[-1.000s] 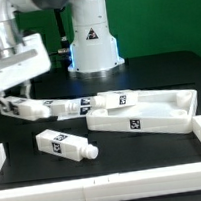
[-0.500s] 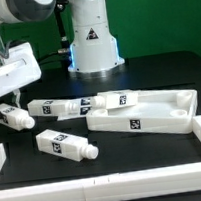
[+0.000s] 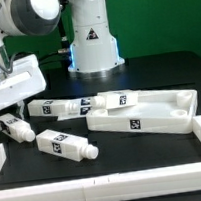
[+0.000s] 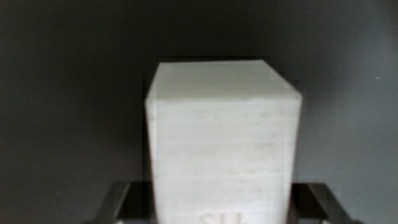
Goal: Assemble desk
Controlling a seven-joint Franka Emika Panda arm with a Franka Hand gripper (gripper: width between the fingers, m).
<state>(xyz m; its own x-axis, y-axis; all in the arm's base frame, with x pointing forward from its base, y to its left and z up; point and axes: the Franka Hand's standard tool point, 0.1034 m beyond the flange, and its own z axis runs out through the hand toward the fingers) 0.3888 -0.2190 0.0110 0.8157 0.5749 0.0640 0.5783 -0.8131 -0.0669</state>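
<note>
White leg [image 3: 21, 125] at the gripper [image 3: 7, 122] has come down close to the black table [image 3: 145, 156] in the last second, well off the desk panel [image 3: 156, 118] towards the exterior view's left. You're looking at a set-down, not an insertion. A loose leg [image 3: 63, 145] lies camera-side of the panel and two more legs [image 3: 57, 108] lean at its near end.

Wrist view: the leg [image 4: 221, 130] sits between the fingers [image 4: 125, 200]. It's still gripped.

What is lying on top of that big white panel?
One square white leg with black-and-white tags lies across the panel's end at the exterior view's left. The panel surface beneath the leg is covered, so anything under it cannot be seen.
</note>
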